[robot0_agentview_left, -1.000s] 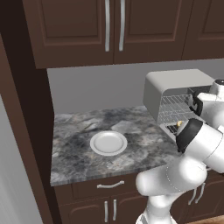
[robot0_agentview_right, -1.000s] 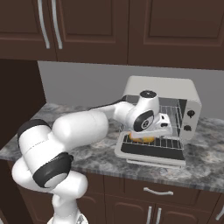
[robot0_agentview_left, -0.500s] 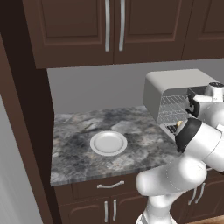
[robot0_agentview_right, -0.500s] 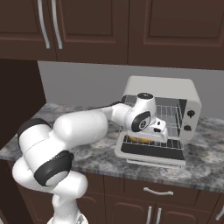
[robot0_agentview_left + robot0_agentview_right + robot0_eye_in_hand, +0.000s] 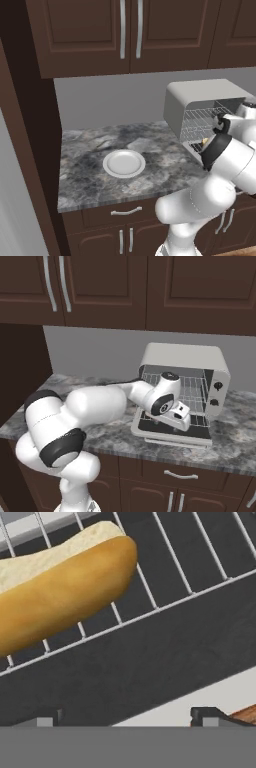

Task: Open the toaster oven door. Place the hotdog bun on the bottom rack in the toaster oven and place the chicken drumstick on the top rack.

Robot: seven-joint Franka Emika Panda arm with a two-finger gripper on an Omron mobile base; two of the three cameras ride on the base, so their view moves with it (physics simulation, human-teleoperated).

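Golden-brown hotdog bun with pale split top (image 5: 60,587) lying on the thin wire bottom rack (image 5: 165,607), upper left of the hand view, free of the claw. Silver box-shaped toaster oven (image 5: 185,363) at right of centre in the right base view, its dark door (image 5: 172,431) folded down flat onto the grey marbled stone counter (image 5: 95,165). So door step done, bun step done as far as visible; drumstick step left, with no drumstick made out anywhere and the round white plate (image 5: 124,163) at centre of the left base view bare. White two-finger gripper (image 5: 181,417) just in front of the oven mouth, above the lowered door; dark finger tips (image 5: 207,714) set wide apart at the bottom corners of the hand view, nothing between them. Against the frame a second ago: bun no longer at the gripper but still on the rack, hand drawn slightly outward and lower, plate and counter unchanged.
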